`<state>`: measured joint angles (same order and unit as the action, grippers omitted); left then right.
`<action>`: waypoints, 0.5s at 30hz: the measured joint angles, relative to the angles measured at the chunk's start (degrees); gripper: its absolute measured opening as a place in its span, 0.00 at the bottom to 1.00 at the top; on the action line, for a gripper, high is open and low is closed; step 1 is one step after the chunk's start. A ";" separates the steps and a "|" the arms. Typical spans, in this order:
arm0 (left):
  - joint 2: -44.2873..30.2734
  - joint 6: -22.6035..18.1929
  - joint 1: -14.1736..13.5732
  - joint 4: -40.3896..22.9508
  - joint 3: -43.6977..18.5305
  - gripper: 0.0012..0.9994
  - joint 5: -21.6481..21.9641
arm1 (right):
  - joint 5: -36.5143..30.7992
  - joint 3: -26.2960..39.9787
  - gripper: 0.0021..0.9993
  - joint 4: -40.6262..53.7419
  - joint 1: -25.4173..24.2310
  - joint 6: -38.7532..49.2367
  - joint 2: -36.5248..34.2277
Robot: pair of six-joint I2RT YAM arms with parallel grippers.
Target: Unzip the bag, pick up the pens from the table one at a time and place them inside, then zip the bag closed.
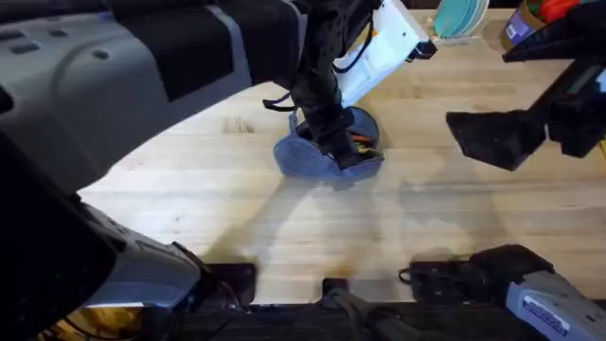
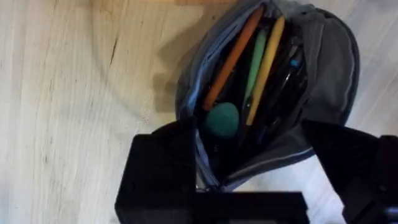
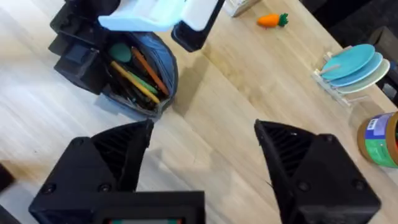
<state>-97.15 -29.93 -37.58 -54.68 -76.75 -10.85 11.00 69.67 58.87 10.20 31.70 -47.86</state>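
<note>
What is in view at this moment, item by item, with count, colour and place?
bag: one, blue-grey, mid table, zip open.
pens: several inside the bag; orange, green and yellow show, plus dark ones; exact count unclear.
teal round thing: one, inside the bag beside the pens.
toy carrot: one, orange with green top, on the far table.
plates: a few, teal, upright in a white rack near the table's far edge.
round tub: one, brown with blue and green label, beside the rack.
table: one, light wood.
left gripper: black, at the bag's open end.
right gripper: black, open, above bare table.
</note>
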 joint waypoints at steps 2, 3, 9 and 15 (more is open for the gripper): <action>0.16 0.00 0.00 -0.14 0.00 0.99 0.02 | 0.51 0.00 1.00 0.00 0.00 0.00 0.00; 0.39 0.00 0.00 -0.25 0.00 0.99 0.02 | 0.83 0.00 1.00 0.00 0.00 0.00 0.00; 6.41 -1.11 1.28 -1.80 0.00 0.99 -0.51 | 2.53 0.00 1.00 1.04 0.00 0.00 0.00; 17.57 -5.54 6.59 -8.23 0.00 0.99 -2.25 | 6.91 0.00 1.00 1.55 -0.04 -0.01 0.00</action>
<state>-79.58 -35.47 -31.00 -62.90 -76.75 -13.10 17.92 69.67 60.42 10.15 31.69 -47.86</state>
